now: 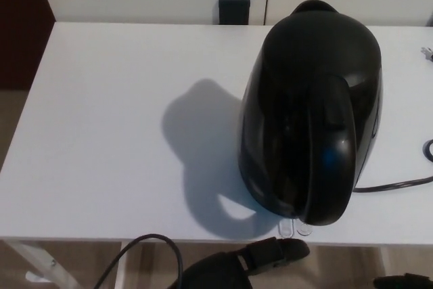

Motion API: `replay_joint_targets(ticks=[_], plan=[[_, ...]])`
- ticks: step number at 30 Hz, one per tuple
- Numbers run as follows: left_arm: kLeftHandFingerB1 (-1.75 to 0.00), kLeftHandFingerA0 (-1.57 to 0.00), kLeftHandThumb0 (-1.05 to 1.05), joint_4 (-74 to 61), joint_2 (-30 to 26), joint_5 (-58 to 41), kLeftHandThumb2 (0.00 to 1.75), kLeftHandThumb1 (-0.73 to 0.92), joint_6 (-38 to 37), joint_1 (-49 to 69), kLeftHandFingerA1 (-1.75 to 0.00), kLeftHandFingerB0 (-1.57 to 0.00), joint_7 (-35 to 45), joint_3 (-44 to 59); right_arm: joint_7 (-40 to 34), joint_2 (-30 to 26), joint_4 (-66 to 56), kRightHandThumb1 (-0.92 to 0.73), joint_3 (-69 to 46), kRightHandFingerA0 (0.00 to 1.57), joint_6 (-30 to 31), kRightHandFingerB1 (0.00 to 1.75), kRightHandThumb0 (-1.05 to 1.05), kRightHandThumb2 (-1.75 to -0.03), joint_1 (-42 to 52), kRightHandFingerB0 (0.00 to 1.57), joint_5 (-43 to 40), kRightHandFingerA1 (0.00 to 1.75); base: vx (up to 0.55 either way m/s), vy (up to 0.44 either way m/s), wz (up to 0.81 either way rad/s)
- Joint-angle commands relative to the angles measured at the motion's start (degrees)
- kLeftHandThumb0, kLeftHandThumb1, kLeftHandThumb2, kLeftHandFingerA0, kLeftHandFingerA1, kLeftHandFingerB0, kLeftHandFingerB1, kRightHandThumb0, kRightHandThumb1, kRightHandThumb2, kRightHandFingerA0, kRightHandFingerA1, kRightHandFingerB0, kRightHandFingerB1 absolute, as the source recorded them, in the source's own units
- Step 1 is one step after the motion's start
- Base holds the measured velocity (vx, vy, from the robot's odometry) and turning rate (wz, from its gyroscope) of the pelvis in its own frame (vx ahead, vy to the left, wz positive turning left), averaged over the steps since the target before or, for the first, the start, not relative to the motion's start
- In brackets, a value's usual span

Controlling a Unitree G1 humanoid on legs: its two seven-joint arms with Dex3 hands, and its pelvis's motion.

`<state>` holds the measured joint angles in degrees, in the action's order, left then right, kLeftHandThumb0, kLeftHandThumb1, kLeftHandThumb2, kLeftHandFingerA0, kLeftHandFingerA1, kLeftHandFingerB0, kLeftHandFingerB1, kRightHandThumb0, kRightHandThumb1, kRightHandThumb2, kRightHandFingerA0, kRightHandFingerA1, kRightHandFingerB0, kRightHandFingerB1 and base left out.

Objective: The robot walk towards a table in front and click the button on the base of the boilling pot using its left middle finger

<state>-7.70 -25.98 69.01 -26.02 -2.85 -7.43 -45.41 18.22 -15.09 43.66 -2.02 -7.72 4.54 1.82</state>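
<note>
Head view: the left robot hand (260,258) sits at the bottom centre of the frame, just below the near edge of the tabletop (101,133), with one dark finger stretched out toward the upper right; it has hold of nothing, though how its other fingers lie I cannot make out. Just above that fingertip, at the foot of the boiling pot (310,109), a small clear tab (294,227) pokes out over the white surface, which I take to be the button, and the finger is near it but not touching. So the walk up looks finished and the press itself is left to do. The right robot hand (406,281) shows only as a dark sliver in the lower right corner, too little to tell its state. A black power cord (396,182) runs off to the right edge, and a loose cable (145,252) loops at the lower left under the tabletop. Nothing lies between finger and tab.
</note>
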Motion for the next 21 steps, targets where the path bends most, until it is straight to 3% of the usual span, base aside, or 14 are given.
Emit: replay_joint_targets(ticks=[1, 8, 10, 13, 18, 21], plan=[[-0.38, -0.17, -0.71, -0.7, -0.4, 0.5, 0.91, 0.68, 0.1, -0.3, -0.40, -0.09, 0.7, 1.0, 3.4, 0.9, 4.1, -0.50, -3.5, 0.55, 0.8, 0.39, -0.31, -0.55, -2.0, 0.45, -4.9, 0.47, 0.00, 0.000, 0.00], [-0.37, -0.17, -0.72, -0.9, -0.3, 1.5, 0.92, 0.69, 0.2, -0.8, -0.40, -0.09, -0.1, 1.5, 3.5, 1.3, 6.5, -0.48, -4.4, 0.64, 0.6, 0.41, -0.29, -0.54, -3.7, 0.54, -4.8, 0.48, 0.00, 0.000, 0.00], [-0.37, -0.17, -0.72, -1.0, -0.3, 1.6, 0.91, 0.69, 0.2, -0.8, -0.40, -0.09, 0.0, 1.6, 2.9, 1.2, 6.1, -0.44, -4.1, 0.63, 1.4, 0.40, -0.30, -0.53, -3.7, 0.49, -4.3, 0.47, 0.00, 0.000, 0.00], [-0.37, -0.17, -0.72, -0.8, -0.1, 1.9, 0.91, 0.69, 0.5, -1.3, -0.40, -0.08, 0.2, 1.8, 4.2, 1.3, 6.1, -0.46, -4.3, 0.67, 0.6, 0.41, -0.28, -0.53, -3.7, 0.55, -5.1, 0.48, 0.00, 0.000, 0.00], [-0.37, -0.17, -0.71, 0.0, 0.5, 1.5, 0.91, 0.68, 0.7, -2.0, -0.40, -0.09, 0.7, 2.2, 4.8, 1.2, 7.5, -0.47, -4.5, 0.61, 0.1, 0.41, -0.29, -0.54, -4.5, 0.50, -5.6, 0.47, 0.00, 0.000, 0.00], [-0.38, -0.19, -0.71, 1.8, 0.8, 1.9, 0.90, 0.67, 0.6, -2.5, -0.40, -0.12, -0.9, 2.1, 4.9, 1.3, 7.7, -0.52, -4.3, 0.66, -1.6, 0.42, -0.35, -0.55, -4.3, 0.58, -5.4, 0.47, 0.00, 0.000, 0.00]])
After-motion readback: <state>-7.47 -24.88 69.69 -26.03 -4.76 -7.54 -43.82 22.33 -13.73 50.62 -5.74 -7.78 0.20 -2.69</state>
